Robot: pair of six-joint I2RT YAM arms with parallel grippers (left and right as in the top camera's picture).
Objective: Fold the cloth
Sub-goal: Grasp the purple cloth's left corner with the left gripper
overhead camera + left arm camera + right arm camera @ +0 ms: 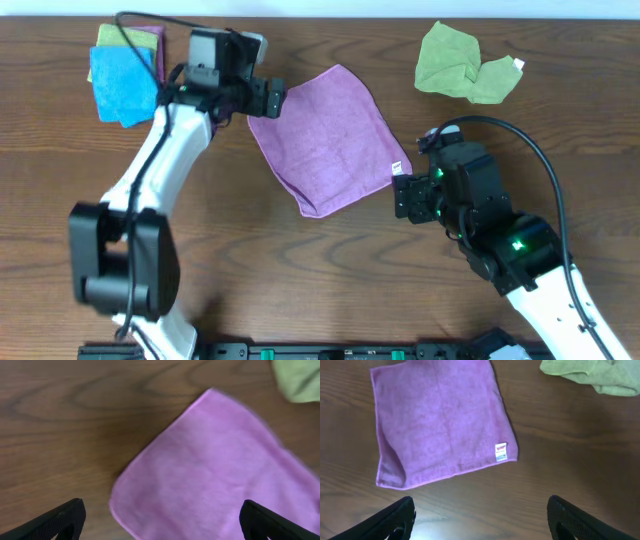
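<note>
The purple cloth (325,135) lies flat on the wooden table as a tilted square, with a small white tag (500,452) at its near right corner. My left gripper (272,97) hangs open at the cloth's far left corner. In the left wrist view that rounded corner of the cloth (220,470) lies between the spread fingertips (55,522), nothing gripped. My right gripper (405,195) stands open just off the tag corner. In the right wrist view the cloth (440,420) lies beyond the gripper (480,520), with bare wood between the fingers (585,520).
A crumpled light-green cloth (465,65) lies at the back right, also seen as the green cloth (592,372) in the right wrist view. A bright blue cloth (122,82) sits on a small stack at the back left, close behind the left arm.
</note>
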